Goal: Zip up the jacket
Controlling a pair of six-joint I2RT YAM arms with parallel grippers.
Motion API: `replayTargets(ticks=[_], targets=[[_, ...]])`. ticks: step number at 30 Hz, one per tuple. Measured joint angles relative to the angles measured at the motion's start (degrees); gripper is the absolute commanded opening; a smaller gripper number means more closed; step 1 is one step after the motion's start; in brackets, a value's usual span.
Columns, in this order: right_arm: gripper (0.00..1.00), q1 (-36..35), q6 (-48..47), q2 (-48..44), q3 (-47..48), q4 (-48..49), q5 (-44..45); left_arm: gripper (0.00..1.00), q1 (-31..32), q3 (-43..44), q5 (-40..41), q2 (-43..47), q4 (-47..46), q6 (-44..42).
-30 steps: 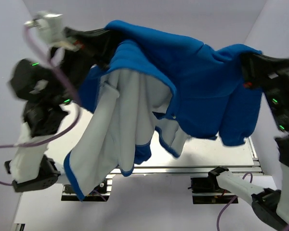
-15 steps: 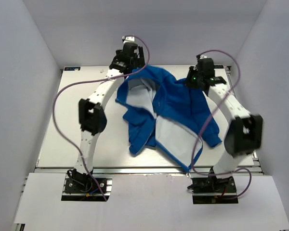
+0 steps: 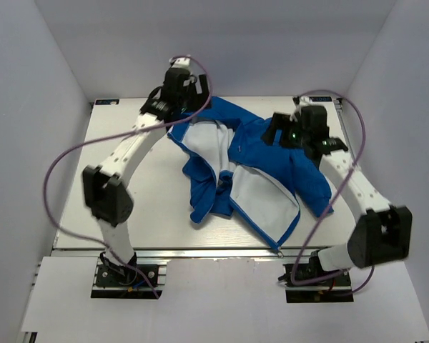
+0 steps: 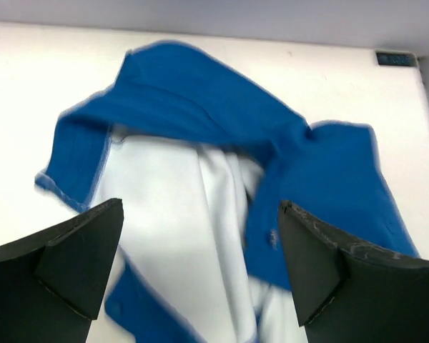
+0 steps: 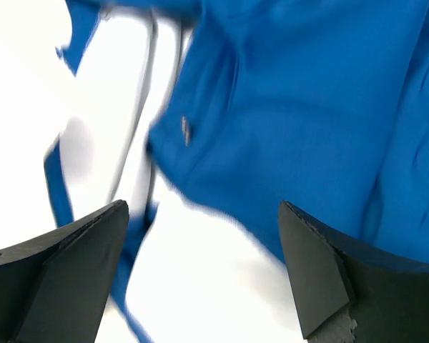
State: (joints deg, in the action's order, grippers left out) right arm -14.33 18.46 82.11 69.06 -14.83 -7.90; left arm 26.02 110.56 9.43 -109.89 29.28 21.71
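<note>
While the front lies open, step in hand: spreading the jacket flat. By my reading no zipping has begun, and the two front edges are not yet brought together.
Jacket's place: mid-bench, a little toward 12 o'clock, inside up, with pale lining showing on both front panels.
Way it points: collar toward 12 o'clock, hem corner toward 5 o'clock.
Long axis: roughly 12 to 5, skewed and rumpled. A sleeve trails toward 4 o'clock.
Left tool: at 11 o'clock of the jacket, by the collar. Its wrist view shows the fingers spread apart with nothing between them and the cloth lying below.
Right tool: at 2 o'clock of the jacket, over the shoulder, likewise spread apart and empty.
Metal glint: sits on the blue cloth, too blurred to say whether it is the slider.
Next move calls for: probably finding the zipper's bottom ends near the hem and drawing the panels straight, side by side. One tool would then pin the hem while the other seats the slider and pulls it toward the collar.
Risk: soft fleece may bunch rather than pull taut.
</note>
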Motion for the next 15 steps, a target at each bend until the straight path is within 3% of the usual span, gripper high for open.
replayTargets(ticks=[4, 9, 12, 15], targets=[[0.89, -0.9, 2.0, -10.6, -13.0, 0.1, 0.7, 0.98, -0.1, -25.6, -4.3, 20.4, -5.0, 5.1], [0.89, -1.2, 5.1, -20.9, -25.3, -3.8, 3.2, 0.98, 0.3, -52.5, -11.2, 36.1, -7.3, 10.7], [0.89, -1.2, 6.7, -25.6, -30.5, -5.8, 4.1, 0.98, 0.9, -60.3, -12.5, 38.5, -5.8, 13.0], [0.89, -1.2, 8.1, -27.8, -34.4, -7.0, 3.8, 0.98, 1.1, -62.0, -12.2, 37.9, -5.3, 14.5]])
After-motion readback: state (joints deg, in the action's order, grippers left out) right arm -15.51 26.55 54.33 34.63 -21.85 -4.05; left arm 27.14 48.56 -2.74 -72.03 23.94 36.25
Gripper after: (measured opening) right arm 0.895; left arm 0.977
